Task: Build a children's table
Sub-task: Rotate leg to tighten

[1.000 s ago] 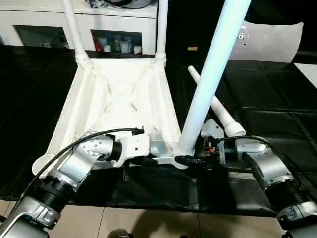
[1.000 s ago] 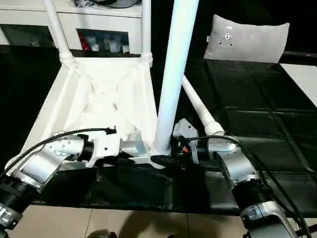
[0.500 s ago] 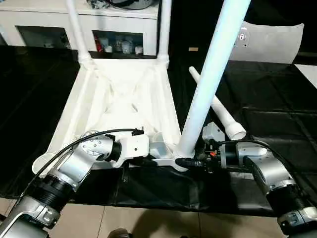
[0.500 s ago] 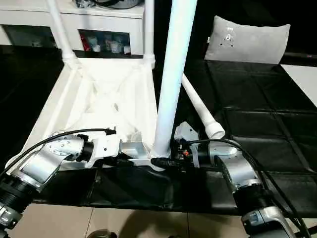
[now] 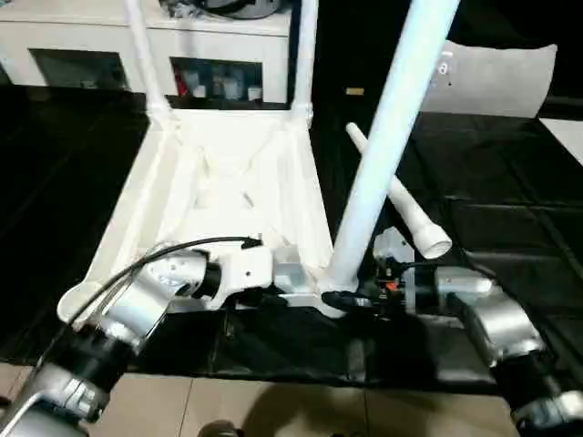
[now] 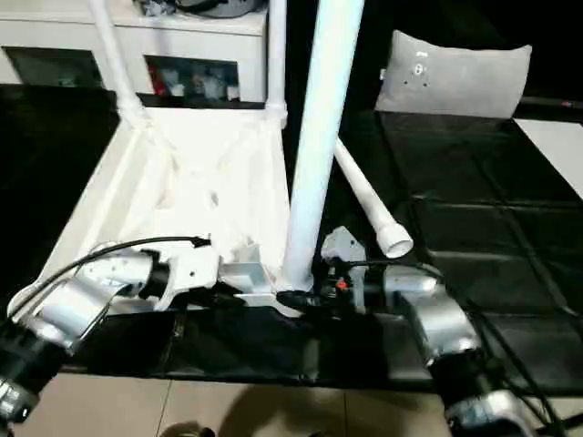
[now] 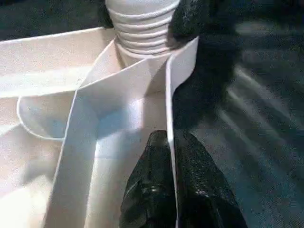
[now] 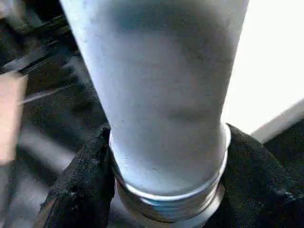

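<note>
White tapered plastic tube leg stands near-upright, base btwn my right gripper fingers, pinching it at corner socket; left gripper clamps tabletop's white rim.

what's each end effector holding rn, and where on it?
Left end effector pinches the tabletop's rim wall near the corner. Right end effector clasps the near leg at its threaded base.
</note>
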